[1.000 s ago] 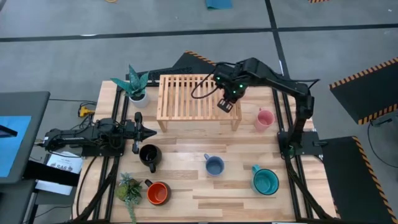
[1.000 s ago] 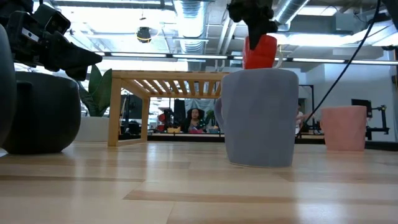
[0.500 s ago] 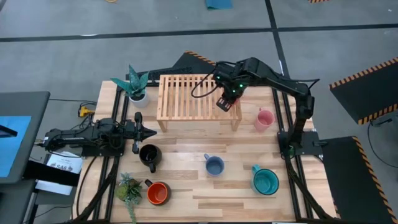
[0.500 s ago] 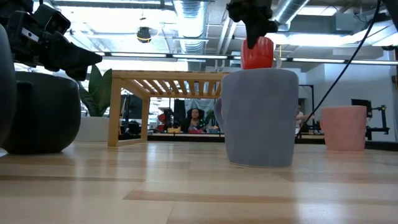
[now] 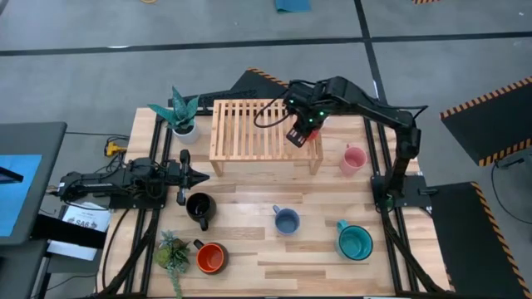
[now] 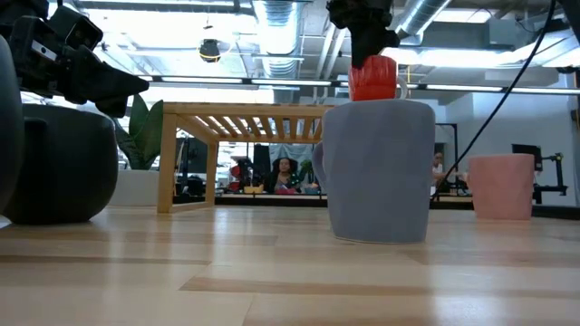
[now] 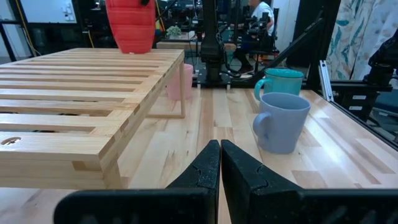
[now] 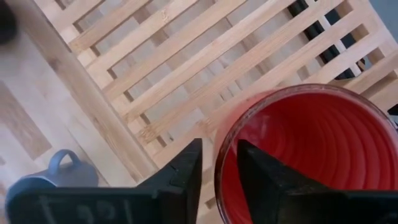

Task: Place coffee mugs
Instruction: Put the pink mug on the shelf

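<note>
At the counter's left edge the left pincer rests pressed together beside the black mug. Farther right, the right pincer straddles the rim of the red mug on the slatted wooden rack, fingers parted.

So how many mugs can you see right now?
6. The red mug sits on the wooden rack under the right gripper. On the table: pink mug, black mug, blue-grey mug, teal mug, orange-inside mug.
</note>
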